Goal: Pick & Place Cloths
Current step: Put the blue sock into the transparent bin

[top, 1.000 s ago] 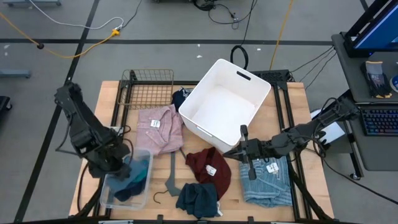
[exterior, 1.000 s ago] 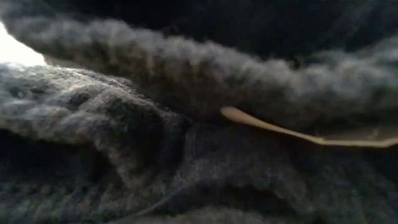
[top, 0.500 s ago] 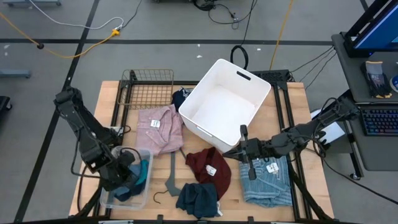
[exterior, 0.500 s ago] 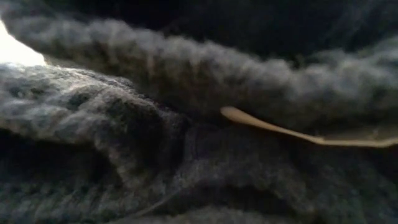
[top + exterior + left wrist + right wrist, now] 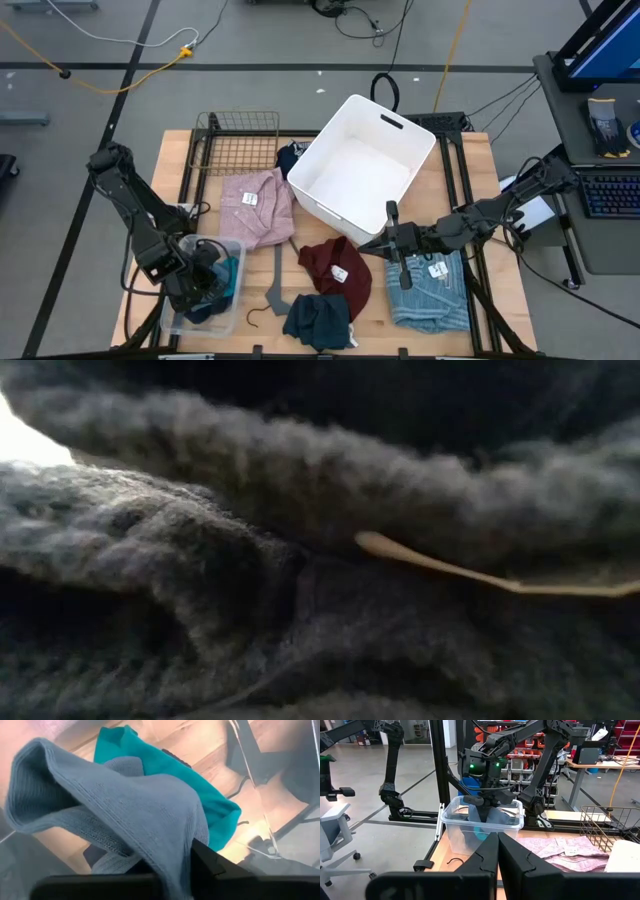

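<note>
My left gripper is low and busy, the right one held high and waiting.

My left arm bends down at the near-left corner; its left gripper (image 5: 200, 283) points downward and the fingers pinch grey-blue cloth (image 5: 115, 815) between them. My right arm reaches in from the right side, stretched almost flat, and the right gripper (image 5: 385, 243) has its two fingers (image 5: 487, 852) pressed together, holding nothing.
</note>
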